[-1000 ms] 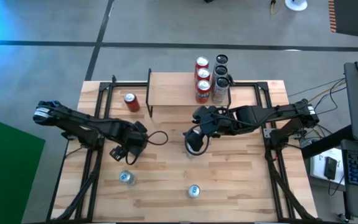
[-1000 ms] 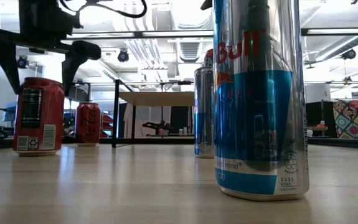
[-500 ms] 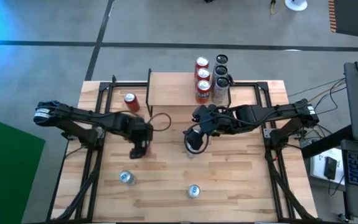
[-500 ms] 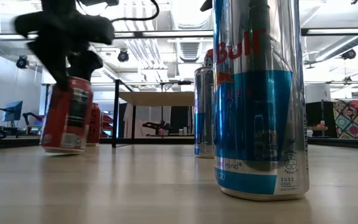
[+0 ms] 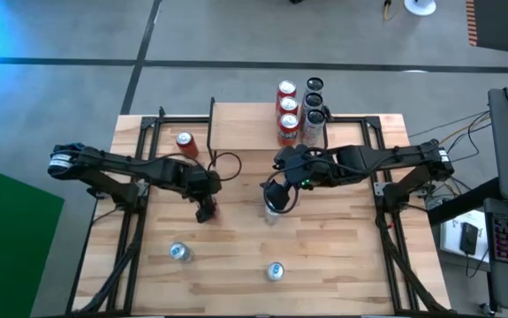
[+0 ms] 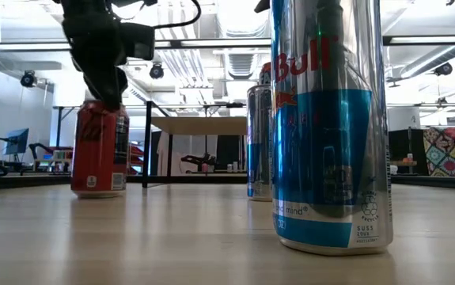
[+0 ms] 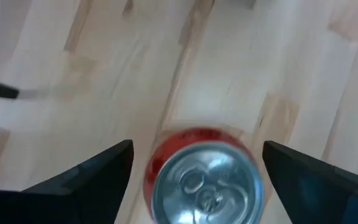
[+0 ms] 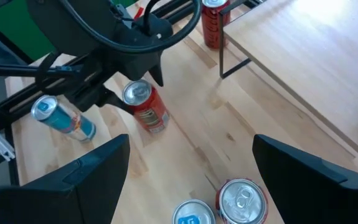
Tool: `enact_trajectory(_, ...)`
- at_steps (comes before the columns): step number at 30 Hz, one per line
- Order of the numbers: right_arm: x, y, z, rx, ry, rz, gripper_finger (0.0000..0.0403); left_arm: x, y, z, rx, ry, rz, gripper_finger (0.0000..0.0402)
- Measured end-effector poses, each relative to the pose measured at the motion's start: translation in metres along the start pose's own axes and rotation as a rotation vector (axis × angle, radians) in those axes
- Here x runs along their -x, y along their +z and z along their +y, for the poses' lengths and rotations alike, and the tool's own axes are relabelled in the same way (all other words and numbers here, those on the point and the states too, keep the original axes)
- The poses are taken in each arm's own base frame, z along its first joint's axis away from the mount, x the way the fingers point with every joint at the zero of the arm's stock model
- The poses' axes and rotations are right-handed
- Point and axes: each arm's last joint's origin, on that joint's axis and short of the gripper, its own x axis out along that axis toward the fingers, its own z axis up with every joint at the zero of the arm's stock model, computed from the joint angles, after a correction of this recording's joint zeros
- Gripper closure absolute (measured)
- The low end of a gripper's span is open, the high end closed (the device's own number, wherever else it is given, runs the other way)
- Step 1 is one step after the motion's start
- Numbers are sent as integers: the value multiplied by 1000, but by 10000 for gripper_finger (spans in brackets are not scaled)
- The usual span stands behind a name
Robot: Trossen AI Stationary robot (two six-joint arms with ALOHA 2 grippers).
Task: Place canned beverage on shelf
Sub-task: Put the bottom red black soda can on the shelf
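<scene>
The left tool (image 5: 206, 205) hangs wide open over an upright red can (image 6: 99, 149) on the bench in front of the shelf (image 5: 245, 126), ready to descend and grip; the right tool (image 5: 276, 199) waits open nearby

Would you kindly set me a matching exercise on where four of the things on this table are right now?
Things:
1. left tool
2. lone red can
3. blue cans
4. three red cans in a row

Places:
A. near the table edge farthest from the shelf
B. on the shelf top, right end
C. over an upright red can
D. on the table beside the shelf's left end

Pairs: 1-C, 2-D, 3-A, 4-B
</scene>
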Motion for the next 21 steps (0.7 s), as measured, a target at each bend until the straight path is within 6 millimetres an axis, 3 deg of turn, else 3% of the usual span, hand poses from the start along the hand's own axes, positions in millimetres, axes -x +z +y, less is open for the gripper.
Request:
enact_trajectory(9,1,0,-1,9,-5,-6,76,13,5,-1,-65,4,3,39)
enact_trajectory(17,1,2,-1,10,-5,-12,76,73,35,-10,-186,98,-256,46)
enact_trajectory(21,0,5,-2,5,3,-32,76,83,35,-13,-224,119,-287,49)
